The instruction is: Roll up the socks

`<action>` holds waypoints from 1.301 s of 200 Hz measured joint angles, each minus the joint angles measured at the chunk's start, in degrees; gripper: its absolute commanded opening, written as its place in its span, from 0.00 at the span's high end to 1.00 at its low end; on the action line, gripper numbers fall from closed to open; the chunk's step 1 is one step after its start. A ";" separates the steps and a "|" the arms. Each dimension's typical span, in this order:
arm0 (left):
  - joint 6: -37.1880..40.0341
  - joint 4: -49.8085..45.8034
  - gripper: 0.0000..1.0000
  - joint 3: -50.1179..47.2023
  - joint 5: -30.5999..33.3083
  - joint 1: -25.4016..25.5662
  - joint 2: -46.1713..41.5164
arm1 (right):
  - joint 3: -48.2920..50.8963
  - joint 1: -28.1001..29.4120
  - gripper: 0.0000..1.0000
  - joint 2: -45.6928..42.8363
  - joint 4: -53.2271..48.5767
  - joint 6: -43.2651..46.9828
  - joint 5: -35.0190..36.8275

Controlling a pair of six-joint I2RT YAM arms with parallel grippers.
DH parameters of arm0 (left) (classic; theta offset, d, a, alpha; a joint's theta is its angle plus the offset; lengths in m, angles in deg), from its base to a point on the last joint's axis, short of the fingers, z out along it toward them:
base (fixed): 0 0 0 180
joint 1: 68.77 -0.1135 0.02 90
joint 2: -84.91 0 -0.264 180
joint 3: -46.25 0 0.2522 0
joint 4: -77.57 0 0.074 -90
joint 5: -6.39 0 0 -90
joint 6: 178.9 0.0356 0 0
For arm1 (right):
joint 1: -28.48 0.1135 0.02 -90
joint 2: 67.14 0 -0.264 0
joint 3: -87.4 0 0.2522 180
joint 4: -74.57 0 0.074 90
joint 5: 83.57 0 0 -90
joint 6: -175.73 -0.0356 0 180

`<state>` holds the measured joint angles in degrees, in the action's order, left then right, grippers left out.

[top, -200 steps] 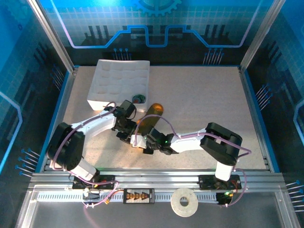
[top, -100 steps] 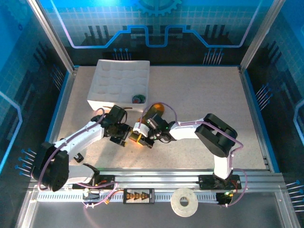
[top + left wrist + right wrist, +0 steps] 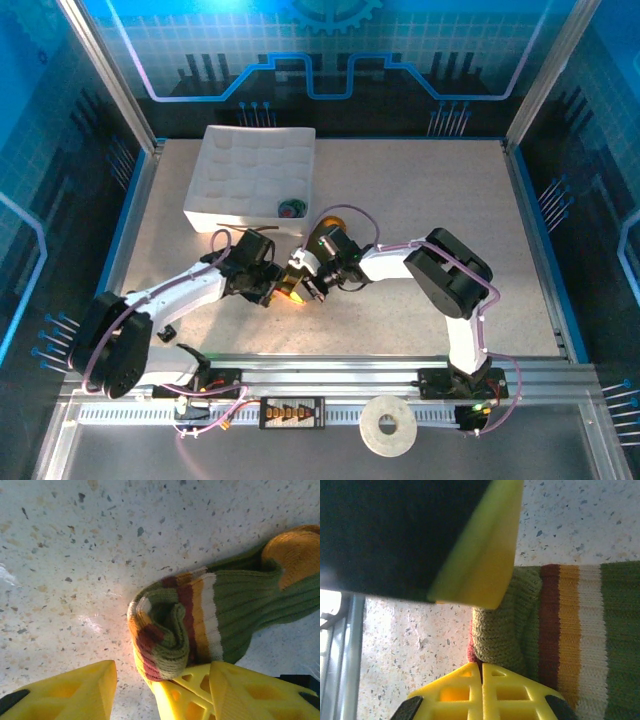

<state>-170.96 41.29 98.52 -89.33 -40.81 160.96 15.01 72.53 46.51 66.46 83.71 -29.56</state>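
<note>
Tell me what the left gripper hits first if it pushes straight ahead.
The left gripper would most likely meet the rolled end of the olive-green sock, lying just ahead of its open jaws, though depth is unclear.

**White links, black joints, yellow fingers**

The left arm (image 3: 185, 288) and the right arm (image 3: 388, 262) are built alike: smooth white links between bulky black joint housings. A thin purple cable (image 3: 368, 220) loops along each. Both stand on black bases (image 3: 455, 385). The left gripper (image 3: 161, 665) has bright yellow plastic fingers (image 3: 65, 692) moulded with triangular cut-outs, black at the root. The right gripper (image 3: 481, 666) has the same yellow fingers, with shallow recesses and black corners.
</note>
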 measured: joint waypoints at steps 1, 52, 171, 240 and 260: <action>0.02 0.00 0.48 0.00 0.07 0.02 0.00 | -0.02 -0.02 1.00 0.02 -0.04 -0.02 -0.07; 1.53 0.85 0.55 -0.09 2.32 2.01 -1.14 | -2.08 -1.38 1.00 1.51 -2.71 -3.39 -2.38; 2.78 5.55 0.58 -3.02 3.28 2.21 2.67 | -4.48 -3.26 1.00 3.80 -5.81 -7.28 -6.69; 2.75 2.23 0.83 4.35 2.97 2.27 11.23 | 0.68 -2.21 0.75 -1.64 -2.58 -5.14 -0.17; 2.64 -0.61 0.86 7.04 2.54 2.21 13.20 | 7.34 -0.24 0.61 -7.80 1.70 -2.10 7.37</action>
<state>-168.31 40.67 105.55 -86.79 -38.60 174.17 22.35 72.29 38.70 68.16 81.61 -22.19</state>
